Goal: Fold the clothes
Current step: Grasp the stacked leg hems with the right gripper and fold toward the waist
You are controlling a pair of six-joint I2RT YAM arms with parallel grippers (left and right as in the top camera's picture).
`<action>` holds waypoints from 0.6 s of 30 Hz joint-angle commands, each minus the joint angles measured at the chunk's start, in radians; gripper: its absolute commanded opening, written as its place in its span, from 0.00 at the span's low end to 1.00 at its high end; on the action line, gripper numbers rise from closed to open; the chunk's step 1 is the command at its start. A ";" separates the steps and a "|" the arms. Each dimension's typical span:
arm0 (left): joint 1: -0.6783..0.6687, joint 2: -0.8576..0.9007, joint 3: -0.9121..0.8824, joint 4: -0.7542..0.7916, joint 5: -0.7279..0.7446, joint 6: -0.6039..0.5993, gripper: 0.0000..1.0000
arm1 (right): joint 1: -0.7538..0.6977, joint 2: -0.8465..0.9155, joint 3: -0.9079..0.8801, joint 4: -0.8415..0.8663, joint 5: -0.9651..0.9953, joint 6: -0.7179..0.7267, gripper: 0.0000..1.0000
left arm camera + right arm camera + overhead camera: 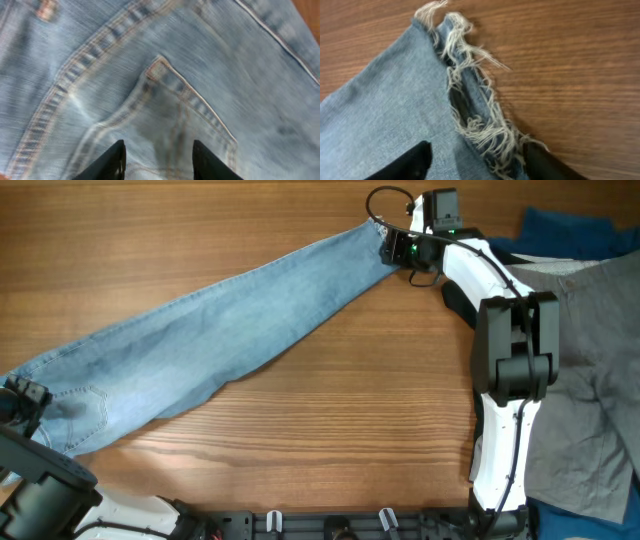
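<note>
The light-blue jeans [210, 340] lie stretched across the table, waist at lower left, frayed hems at upper centre. My left gripper [22, 402] is at the waist end; in the left wrist view its open fingers [157, 157] straddle the back pocket [180, 115] just above the denim. My right gripper [392, 248] is at the hem end; in the right wrist view its open fingers [477, 160] straddle the frayed hems [470, 100]. Grey trousers [590, 380] and a dark-blue garment [565, 228] lie at the right.
The wooden table [330, 430] shows bare below the jeans. The right arm [510, 350] runs up the right-centre, partly over the grey trousers. A cable loop [385, 200] sits near the right gripper.
</note>
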 commanded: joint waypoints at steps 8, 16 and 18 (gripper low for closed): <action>-0.052 -0.001 0.011 0.005 0.081 0.035 0.47 | -0.028 0.030 0.026 -0.017 -0.219 0.003 0.04; -0.102 -0.050 0.114 -0.072 0.160 0.069 0.47 | -0.195 -0.138 0.188 -0.062 -0.250 0.003 0.04; -0.121 -0.067 0.175 -0.131 0.160 0.068 0.46 | -0.225 -0.187 0.202 -0.077 -0.289 0.003 0.04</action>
